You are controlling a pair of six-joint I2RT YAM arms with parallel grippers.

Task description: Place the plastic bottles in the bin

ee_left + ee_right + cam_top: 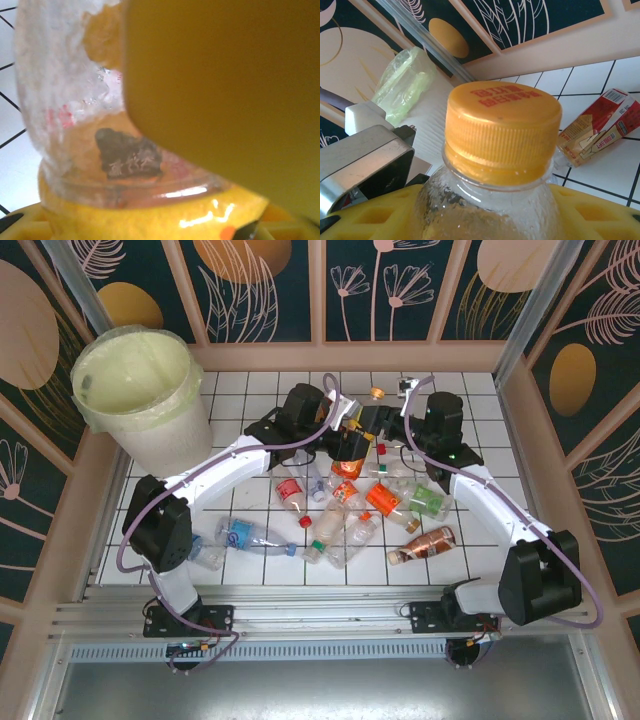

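In the left wrist view almost everything is blurred: a big yellow shape covers the upper right and hides much of the clear bottle behind it, and it is not clear which gripper that shape belongs to. From above, the two arms meet over the middle of the table, and their dark bodies cover most of that bottle, so only its cap and its orange and dark label show. The left gripper has the bottle resting against its lower yellow finger, but whether its jaws press on it or stand loose around it cannot be told. The right gripper pinches the same bottle, with a yellow finger tight against each side of the wet, clear body just under the neck. The orange cap, with printed characters on top, points toward the back wall. The bin stands at the far left corner of the table, well apart from both grippers. It is lined with a pale bag, and only that lining can be made out inside. The other bottles lie loose on the white tiles near the arms, among them one with a blue label and an amber one. A red and cream drink carton lies on its side just beyond the held bottle.
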